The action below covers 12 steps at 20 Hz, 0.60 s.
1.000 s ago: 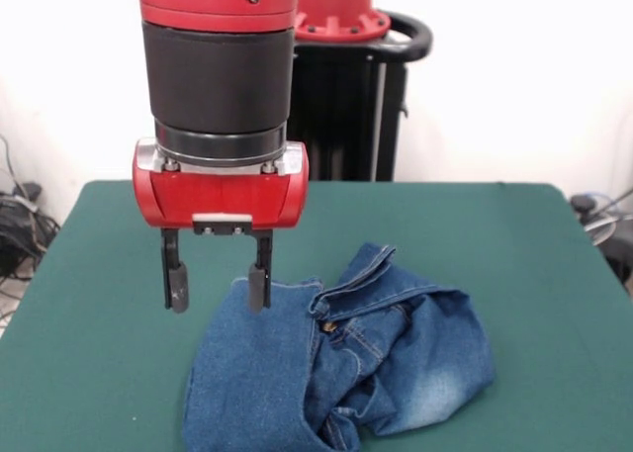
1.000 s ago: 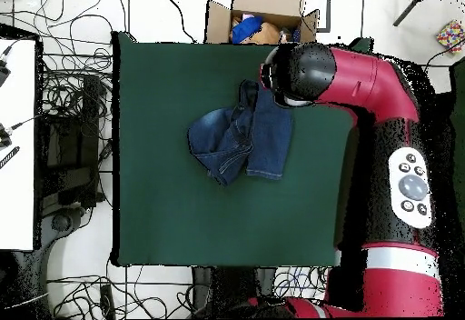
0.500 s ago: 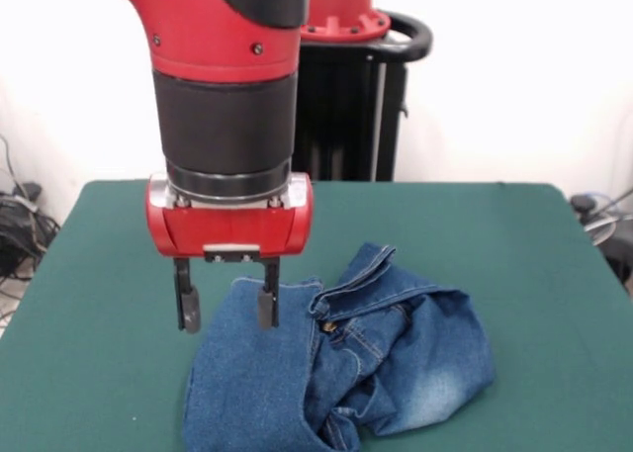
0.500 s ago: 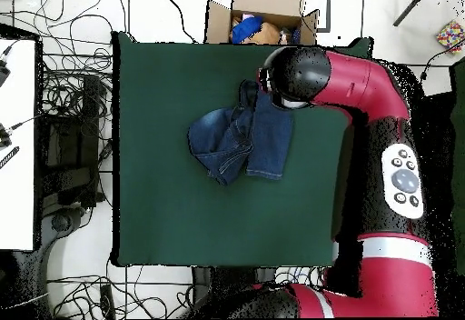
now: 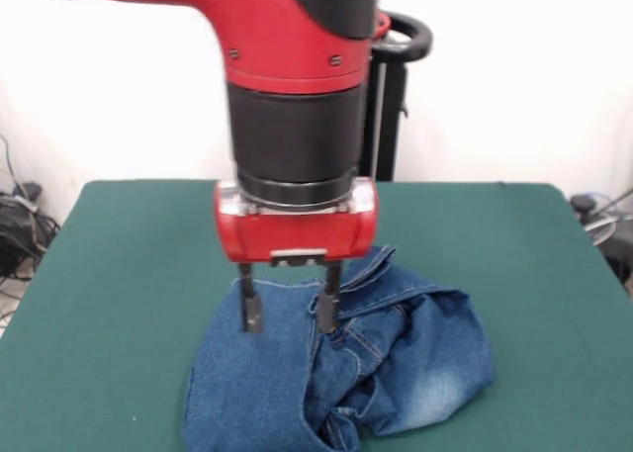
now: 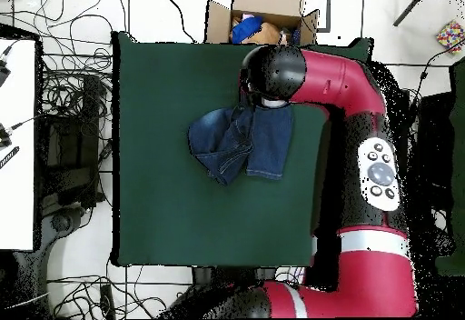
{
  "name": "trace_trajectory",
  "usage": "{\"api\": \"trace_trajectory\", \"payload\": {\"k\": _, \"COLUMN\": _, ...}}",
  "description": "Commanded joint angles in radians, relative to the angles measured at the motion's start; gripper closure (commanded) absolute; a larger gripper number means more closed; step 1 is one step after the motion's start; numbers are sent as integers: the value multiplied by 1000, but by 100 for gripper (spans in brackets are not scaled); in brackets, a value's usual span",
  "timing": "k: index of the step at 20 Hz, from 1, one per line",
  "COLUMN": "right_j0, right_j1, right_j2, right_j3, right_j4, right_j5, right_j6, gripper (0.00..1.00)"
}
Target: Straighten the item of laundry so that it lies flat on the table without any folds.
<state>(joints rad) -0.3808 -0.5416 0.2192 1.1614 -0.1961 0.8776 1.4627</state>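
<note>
Though bunched, jeans (image 5: 336, 373) run crosswise | gripper (image 5: 289, 309) spread above

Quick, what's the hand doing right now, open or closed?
Hand: open, holding nothing, its fingers spread at the upper edge of the jeans.

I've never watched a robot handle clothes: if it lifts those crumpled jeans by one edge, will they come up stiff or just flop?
Probably flop: the jeans lie bunched in soft folds. The denim looks thick, so likely heavyish and draping. The open gripper straddles only one edge, so the rest would likely trail.
</note>
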Motion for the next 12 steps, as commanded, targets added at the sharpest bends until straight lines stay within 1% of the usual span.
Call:
{"api": "trace_trajectory", "payload": {"k": 1, "right_j0": 66, "right_j1": -13, "right_j2": -49, "right_j3": 150, "right_j4": 58, "right_j5": -53, "right_j6": 337, "gripper": 0}}
{"api": "trace_trajectory", "payload": {"k": 3, "right_j0": 76, "right_j1": -13, "right_j2": -58, "right_j3": 151, "right_j4": 64, "right_j5": -59, "right_j6": 341, "gripper": 0}}
{"api": "trace_trajectory", "payload": {"k": 6, "right_j0": 72, "right_j1": 9, "right_j2": -70, "right_j3": 117, "right_j4": 73, "right_j5": -51, "right_j6": 317, "gripper": 0}}
{"api": "trace_trajectory", "payload": {"k": 11, "right_j0": 44, "right_j1": 71, "right_j2": -61, "right_j3": 49, "right_j4": 77, "right_j5": -49, "right_j6": 247, "gripper": 0}}
{"api": "trace_trajectory", "payload": {"k": 12, "right_j0": 39, "right_j1": 81, "right_j2": -60, "right_j3": 48, "right_j4": 76, "right_j5": -63, "right_j6": 241, "gripper": 0}}
